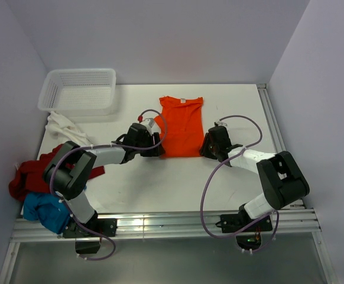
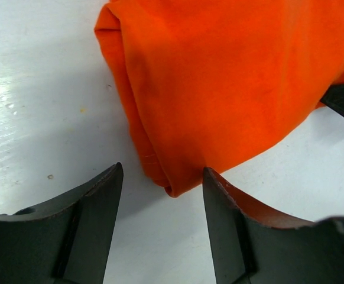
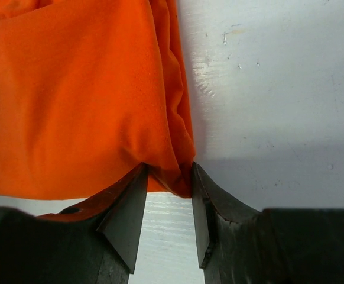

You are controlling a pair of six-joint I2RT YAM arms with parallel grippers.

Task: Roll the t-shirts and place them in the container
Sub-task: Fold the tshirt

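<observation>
Ahead of the left pincer [image 2: 162,171] and the right pincer [image 3: 169,168], flat on the bench [image 1: 160,183]: the orange shirt [image 1: 182,125], folded narrow, long axis pointing straight away from the fingertips, collar at the far end. Left pincer spread wide, with the near-left hem corner poking in between the fingers, perhaps brushing one of them, not clamped. Right pincer set much narrower, with the near-right corner as a bunched fold filling the gap at the tips; cannot tell whether truly pinched or only straddled. Equally near for each arm, one corner apiece, so looks like the start of a roll from hem toward collar, along that long axis. Calls for both corners gripped level before any turning, else a skewed roll. Well off to the far left of the left pincer: the basket [image 1: 77,106], with no shirt showing inside. Just nearer than it, on the bench, a white shirt [image 1: 65,127]; behind the left pincer, by that arm's base, a red shirt [image 1: 24,180] and a blue shirt [image 1: 45,210], heaped, unrolled.
</observation>
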